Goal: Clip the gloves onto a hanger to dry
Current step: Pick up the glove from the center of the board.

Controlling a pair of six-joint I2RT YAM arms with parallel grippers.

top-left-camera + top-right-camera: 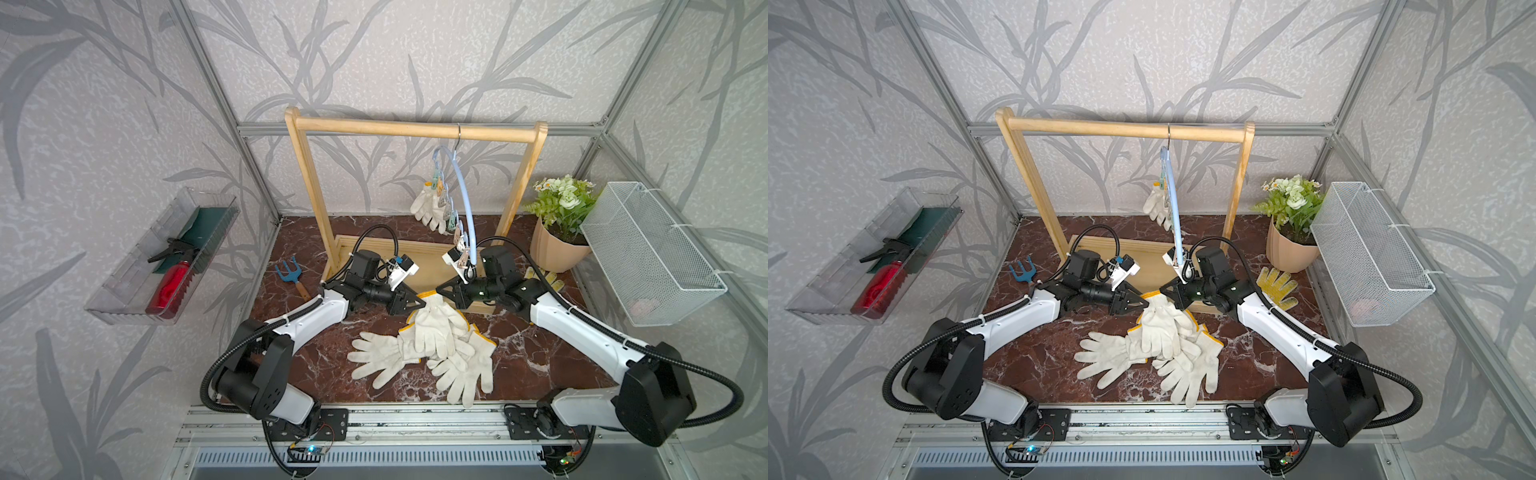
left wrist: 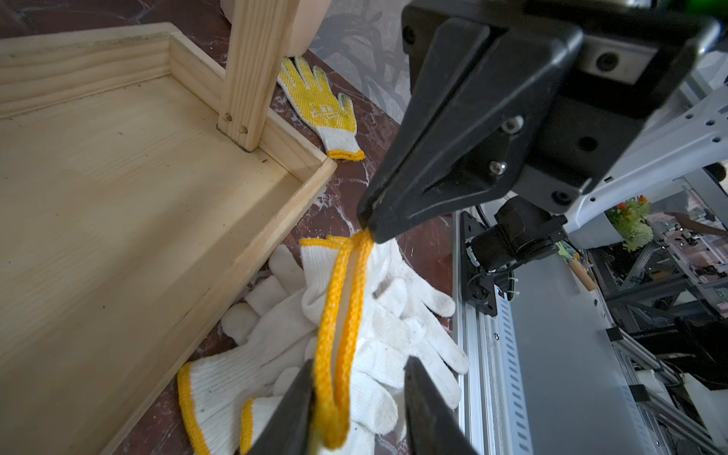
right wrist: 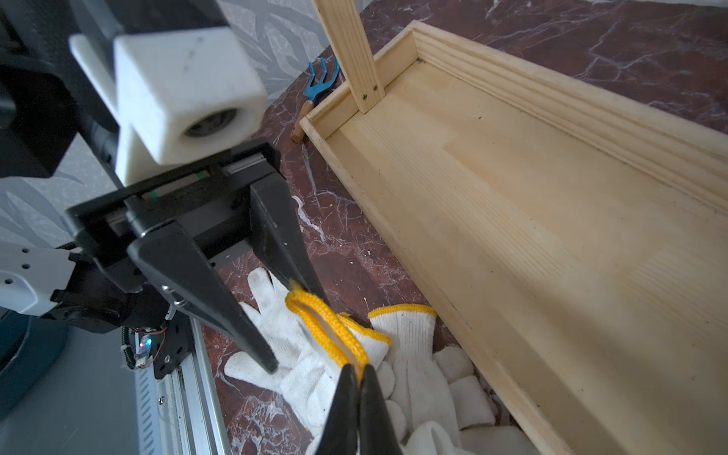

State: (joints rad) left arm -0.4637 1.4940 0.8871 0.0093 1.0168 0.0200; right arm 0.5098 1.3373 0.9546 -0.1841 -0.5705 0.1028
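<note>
- The right gripper (image 3: 358, 370) is clenched on the yellow knitted cuff (image 3: 331, 327) of one off-white cotton work glove (image 1: 434, 328). Its two black fingers press together with the cuff edge between them.
- The left gripper (image 2: 360, 364) is at the other end of the same cuff, and its jaws stand apart. One finger (image 2: 293, 417) touches the yellow trim and the other is clear of it, so this gripper does not grasp yet.
- In both top views the two grippers meet tip to tip, just in front of the shallow wooden tray base (image 2: 118, 197). The held glove hangs down from them onto the pile.
- The other off-white knitted gloves (image 1: 390, 357) lie in a loose, overlapping pile on the dark red marble-pattern table (image 1: 540, 357), between the two arms.
- One more off-white glove (image 1: 426, 205) is clipped on the thin light-blue curved plastic hanger (image 1: 466, 195), among its row of small pastel clips (image 1: 446, 208).
- The hanger hangs by its metal hook from the top bar of the light wooden rack (image 1: 374, 126), to the right of the bar's middle. Its lower end comes down close to the right arm's wrist; whether they touch, I cannot tell.
- A yellow patterned glove (image 2: 319, 102) lies flat on the table beside the tray base, near the beige flower pot (image 1: 557, 249).
- A small blue hand fork (image 1: 291, 270) with a wooden handle lies on the table at the other side of the rack.
</note>
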